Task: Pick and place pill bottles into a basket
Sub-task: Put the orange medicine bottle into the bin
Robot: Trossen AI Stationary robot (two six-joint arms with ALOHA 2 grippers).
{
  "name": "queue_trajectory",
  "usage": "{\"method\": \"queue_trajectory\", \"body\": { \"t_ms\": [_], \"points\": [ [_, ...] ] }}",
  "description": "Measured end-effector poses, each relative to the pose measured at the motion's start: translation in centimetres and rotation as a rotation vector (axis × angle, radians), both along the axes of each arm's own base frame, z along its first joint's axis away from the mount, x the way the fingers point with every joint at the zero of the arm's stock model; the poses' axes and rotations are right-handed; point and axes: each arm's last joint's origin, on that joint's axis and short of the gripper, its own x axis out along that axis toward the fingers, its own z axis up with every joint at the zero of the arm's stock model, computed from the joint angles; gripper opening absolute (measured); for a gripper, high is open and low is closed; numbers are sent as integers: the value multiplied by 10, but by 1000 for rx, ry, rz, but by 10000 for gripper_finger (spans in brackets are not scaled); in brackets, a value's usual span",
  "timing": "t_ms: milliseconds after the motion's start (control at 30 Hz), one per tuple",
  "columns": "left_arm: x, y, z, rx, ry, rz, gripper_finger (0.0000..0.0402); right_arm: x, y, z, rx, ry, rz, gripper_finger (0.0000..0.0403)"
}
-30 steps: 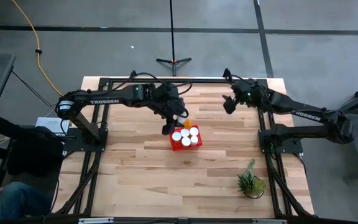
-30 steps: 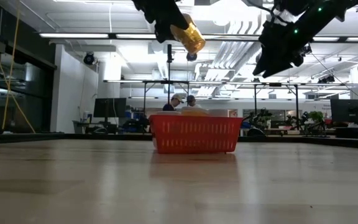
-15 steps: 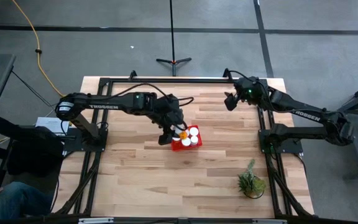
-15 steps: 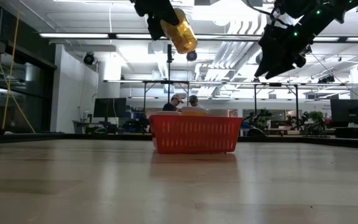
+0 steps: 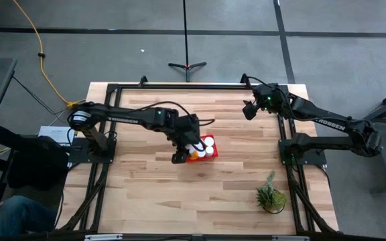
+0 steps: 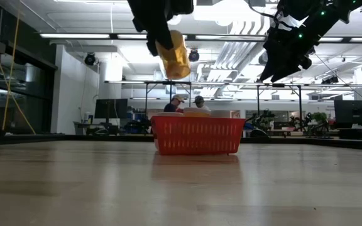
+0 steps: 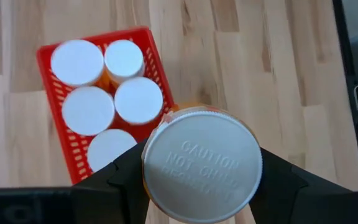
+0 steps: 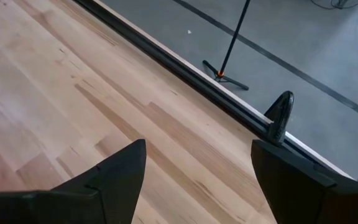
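Note:
The red basket [image 5: 211,142] [image 6: 197,135] [image 7: 148,38] stands mid-table with several white-capped pill bottles [image 7: 87,109] upright inside it. My left gripper [image 5: 181,155] [image 6: 158,30] hangs over the basket's left side, shut on one more orange pill bottle [image 6: 173,55] whose white cap [image 7: 202,165] faces the wrist camera. My right gripper [image 5: 248,110] [image 8: 197,168] [image 6: 283,55] waits open and high over the table's far right part, with only bare wood between its fingers. My left gripper pinches the pill bottle between its two fingers [image 7: 124,177], which stand on opposite sides of its cap end [image 7: 166,186]. The fingers slant steeply down. The bottle is lifted clear above the basket, tilted, cap toward the wrist and its orange body [image 6: 176,63] pointing down.
A small green potted plant [image 5: 271,195] stands near the table's right near corner. Black frame rails [image 5: 193,86] run along the table's edges. Bare wood lies in front of and to the left of the basket. People sit in the room behind [image 6: 187,102].
My left gripper has carried the pill bottle toward the table's near edge and down, from beside the basket's far left corner to over its left side. It has tipped more steeply downward, so the bottle hangs nearer to upright. The grip has stayed shut.

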Motion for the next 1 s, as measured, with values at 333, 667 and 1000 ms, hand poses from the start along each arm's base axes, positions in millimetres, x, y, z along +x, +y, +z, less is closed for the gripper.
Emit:
{"method": "queue_trajectory", "body": {
  "t_ms": [333,667,1000],
  "points": [
    [6,-3,-11,30,36,6,240,0,0,0,3,2,4,281],
    [7,-2,-19,52,76,12,242,0,0,0,-6,14,15,281],
    [13,-2,-38,53,143,8,250,0,0,-1,-5,19,13,281]
  ]
}}
